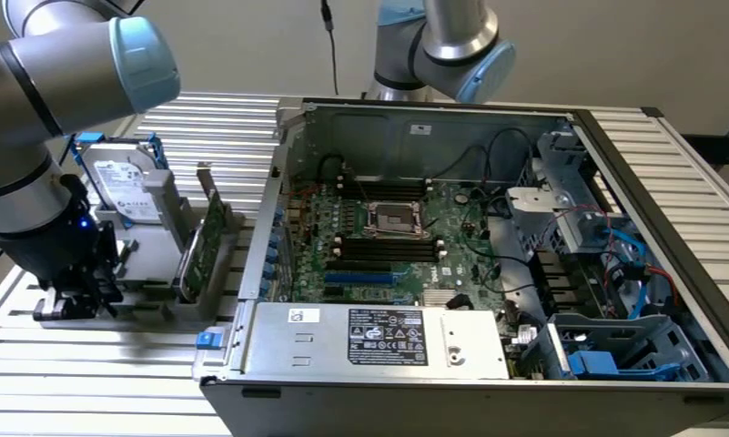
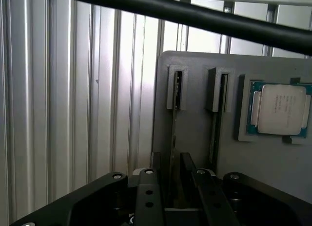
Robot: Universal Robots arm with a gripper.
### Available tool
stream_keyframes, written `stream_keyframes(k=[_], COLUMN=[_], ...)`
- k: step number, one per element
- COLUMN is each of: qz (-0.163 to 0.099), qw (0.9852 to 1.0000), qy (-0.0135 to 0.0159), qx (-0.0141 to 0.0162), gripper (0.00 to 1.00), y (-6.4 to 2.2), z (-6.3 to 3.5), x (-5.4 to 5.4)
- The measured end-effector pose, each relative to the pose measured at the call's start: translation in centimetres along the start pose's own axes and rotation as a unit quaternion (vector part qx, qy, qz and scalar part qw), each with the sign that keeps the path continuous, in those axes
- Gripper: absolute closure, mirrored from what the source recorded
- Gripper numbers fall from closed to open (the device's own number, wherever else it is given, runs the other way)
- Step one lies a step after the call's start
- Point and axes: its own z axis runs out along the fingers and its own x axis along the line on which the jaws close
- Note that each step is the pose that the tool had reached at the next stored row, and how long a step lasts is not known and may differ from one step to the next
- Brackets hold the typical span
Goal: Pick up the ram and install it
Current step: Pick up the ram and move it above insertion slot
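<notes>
- Ram [image 2: 174, 123] stands on edge in a tray [image 2: 195, 143] slot, the one farther from the tray's CPU [image 2: 282, 109]; a second stick [image 2: 217, 118] sits in the slot between.
- Gripper [image 2: 171, 160] hangs low over the tray, fingers [image 2: 187, 170] part open, one on either side of the ram. I see no pinch on it.
- I judge the ram light, thin and stiff, but fragile. I'd take it by its flat faces near the upper edge, clear of the contacts, with a gentle squeeze.
- Case [image 1: 461, 237] lies open just beside the tray.
</notes>
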Motion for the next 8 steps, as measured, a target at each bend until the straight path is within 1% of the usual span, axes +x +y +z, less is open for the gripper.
stream_keyframes(k=[8], qz=[0.001], qw=[1.0], qy=[0.0], qx=[-0.0002], gripper=[0.69], y=[0.14], z=[0.11], x=[0.08])
